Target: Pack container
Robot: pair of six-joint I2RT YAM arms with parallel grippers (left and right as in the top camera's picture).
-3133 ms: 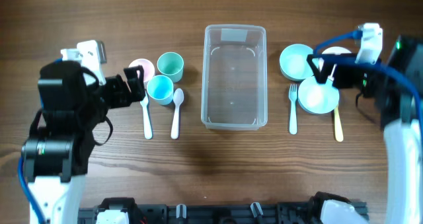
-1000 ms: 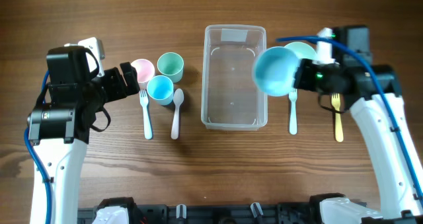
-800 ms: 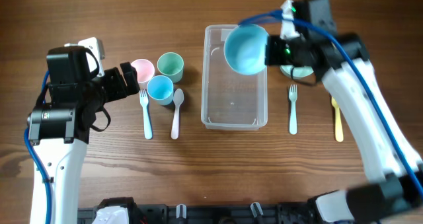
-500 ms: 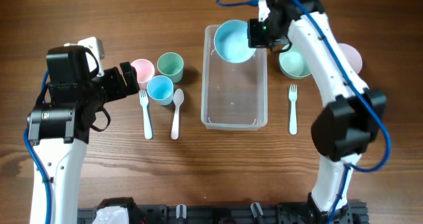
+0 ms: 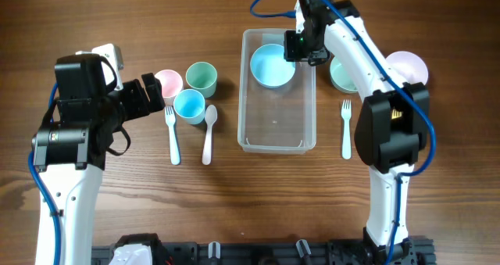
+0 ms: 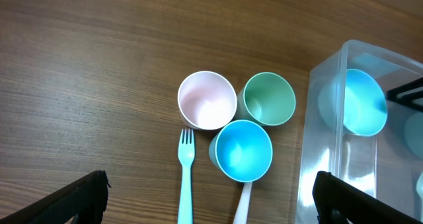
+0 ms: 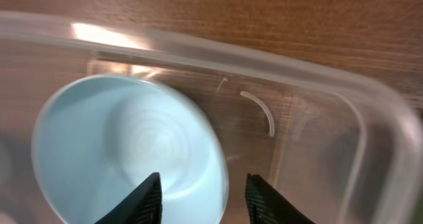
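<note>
The left gripper [image 5: 158,95] hangs over the wooden table [image 5: 117,30] at the left, its jaws spread wide, holding nothing. Just beyond it stand three cups close together: a pink cup [image 5: 167,82], a green cup [image 5: 201,76] and a blue cup [image 5: 189,104]. A pale blue fork [image 5: 173,132] and a white spoon [image 5: 208,132] lie beside them, handles toward the near edge.

The container [image 5: 277,147] sits at the table's middle, mouth up. Its long axis runs from the near edge to the far edge, parallel to the cutlery. A light blue bowl [image 5: 273,64] rests upright in its far end.

The right gripper [image 5: 301,46] reaches over that far end. In the wrist view its fingers [image 7: 148,199] stand narrowly apart astride the bowl's rim, a gap showing on either side.

Right of the container lie another fork [image 5: 346,128], a green bowl [image 5: 342,77] partly under the arm, and a pink bowl [image 5: 412,63].
</note>
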